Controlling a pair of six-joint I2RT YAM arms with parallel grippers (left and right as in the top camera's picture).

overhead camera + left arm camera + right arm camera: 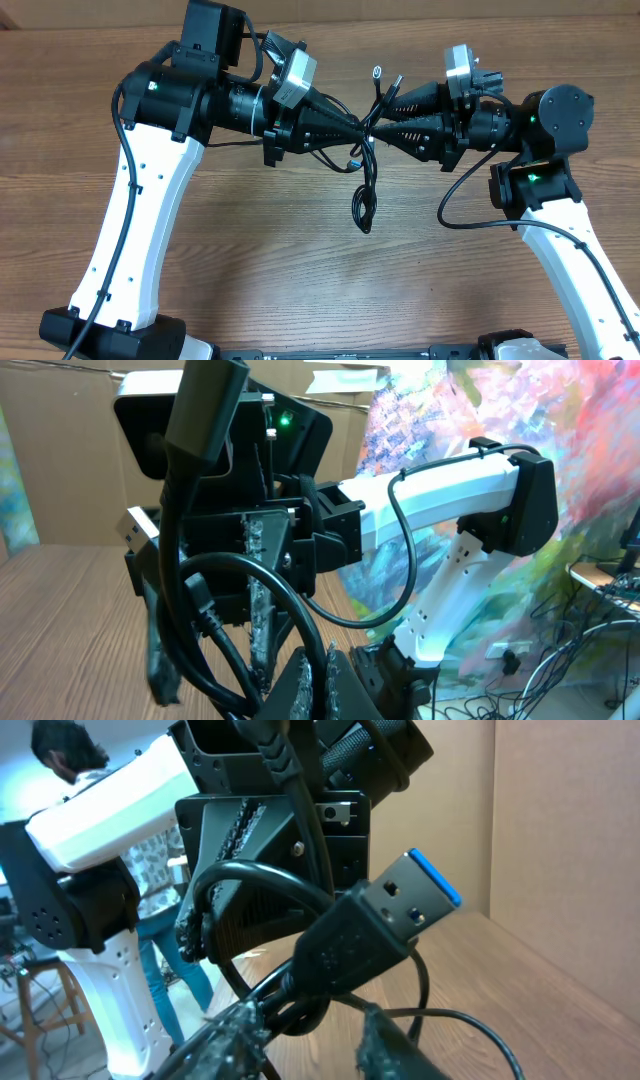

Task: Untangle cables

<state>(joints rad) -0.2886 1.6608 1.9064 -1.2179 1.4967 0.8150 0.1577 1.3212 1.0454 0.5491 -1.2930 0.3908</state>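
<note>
Surface: a brown wooden table (250,260), seen from above, with both arms reaching to its middle.
Left gripper (362,133): its fingers are closed together on the cables (366,185). In the left wrist view a cord curves down and goes in between the 2 dark fingers.
Right gripper (388,132): it is partly open at the same bundle, tip to tip with the left one and almost touching it.
Where the cables are: at the tips of the 2 grippers. One part rises above the tips and a long loop goes down toward the near side of the table.
Ends: a silvery tip (378,72) and a dark plug (396,82) stand just above the grippers, and a small plug (355,163) hangs just below. The right wrist view shows a blue-tongued plug (405,910) very near its camera.
Progress: I judge the task is at an early stage. The cords are twisted in 1 bundle and no cord lies apart. The pulling apart and the laying out are left.
Count: 2 arms, 2 grippers, 3 plug ends seen from above. There are perhaps 2 or 3 cords, but the bundle is too knotted for a sure count.
</note>
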